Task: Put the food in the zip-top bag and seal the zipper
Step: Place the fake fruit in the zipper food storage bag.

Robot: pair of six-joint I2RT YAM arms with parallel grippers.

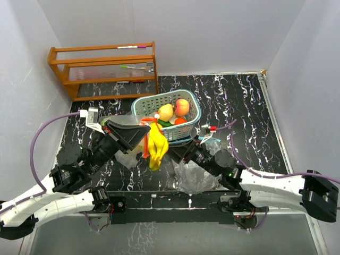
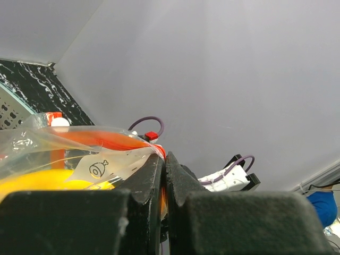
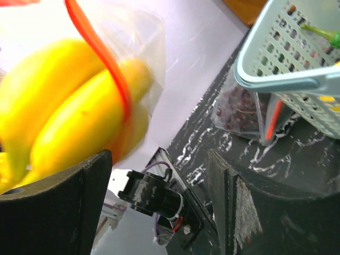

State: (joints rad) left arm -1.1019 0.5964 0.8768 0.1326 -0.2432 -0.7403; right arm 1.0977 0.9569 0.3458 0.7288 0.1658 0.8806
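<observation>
Black marbled tabletop (image 1: 239, 106) ran between white walls. Nearest, the right gripper (image 1: 179, 150) stood with its jaws apart, holding nothing, just right of the hanging bag (image 3: 146, 37). The left gripper (image 2: 164, 159) was clamped on the bag's orange zipper edge, so the bag hung long axis down with the bananas (image 1: 155, 149) inside. Beyond, the basket (image 1: 139, 105) held a peach (image 1: 182, 107) and a lemon (image 1: 166, 112). The free right gripper looked better placed to reach them.
</observation>
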